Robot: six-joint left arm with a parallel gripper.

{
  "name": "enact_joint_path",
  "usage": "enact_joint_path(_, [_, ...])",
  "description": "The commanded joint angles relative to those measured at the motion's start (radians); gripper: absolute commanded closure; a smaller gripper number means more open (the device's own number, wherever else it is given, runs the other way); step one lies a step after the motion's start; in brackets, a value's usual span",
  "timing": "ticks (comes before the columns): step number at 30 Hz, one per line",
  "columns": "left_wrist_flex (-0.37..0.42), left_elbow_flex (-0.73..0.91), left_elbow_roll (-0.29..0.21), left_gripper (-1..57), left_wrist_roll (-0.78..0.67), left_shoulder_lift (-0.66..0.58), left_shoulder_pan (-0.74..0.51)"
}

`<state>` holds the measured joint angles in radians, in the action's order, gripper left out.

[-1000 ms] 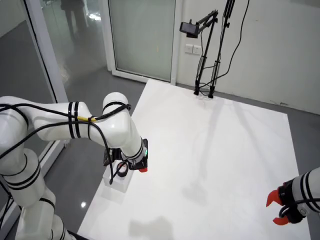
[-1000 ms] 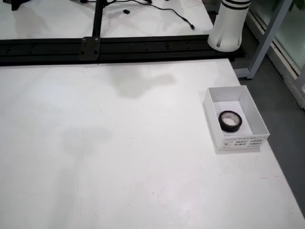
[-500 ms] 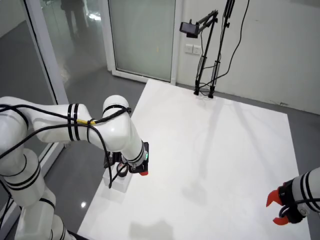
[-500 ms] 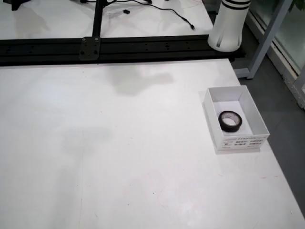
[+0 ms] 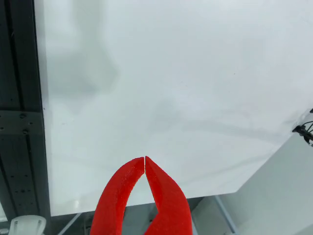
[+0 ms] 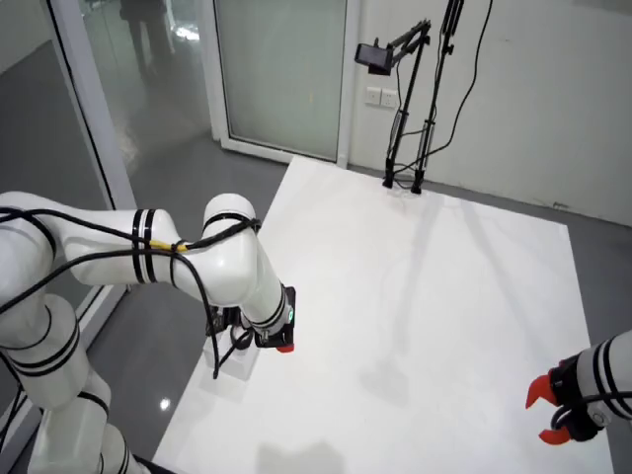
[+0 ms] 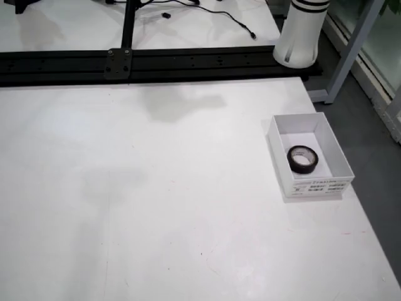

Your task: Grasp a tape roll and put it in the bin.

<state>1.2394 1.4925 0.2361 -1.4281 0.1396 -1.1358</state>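
Observation:
A black tape roll (image 7: 302, 158) lies flat inside the small white bin (image 7: 311, 185) near the right edge of the white table in the table view. My gripper (image 5: 145, 159) has red fingers whose tips touch, shut on nothing, in the view that rides on it. It hangs high over the table, and neither bin nor roll shows there. In the wide room view the gripper (image 6: 283, 345) hangs at the end of the big white arm, over the bin (image 6: 235, 365) at the table's left edge. The arm itself is outside the table view.
A black rail (image 7: 156, 63) runs along the table's far side in the table view, with the white arm base (image 7: 301, 34) beside it. A second arm's red gripper (image 6: 548, 413) rests at the bottom right of the wide room view. A camera stand (image 6: 405, 109) stands at the table's far end.
In the wide room view the arm's wrist and gripper have shifted slightly downward and to the right. The tape roll and bin have not moved.

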Motion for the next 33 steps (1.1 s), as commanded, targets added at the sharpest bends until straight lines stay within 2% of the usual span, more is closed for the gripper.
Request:
enact_joint_path(1, [0.0, 0.0, 0.0, 56.4, 0.0, 0.0, 0.059])
enact_joint_path(11, [0.0, 0.0, 0.002, 56.4, 0.0, 0.0, 0.079])
enact_joint_path(33, [0.0, 0.0, 0.002, 56.4, 0.002, 0.0, -0.005])
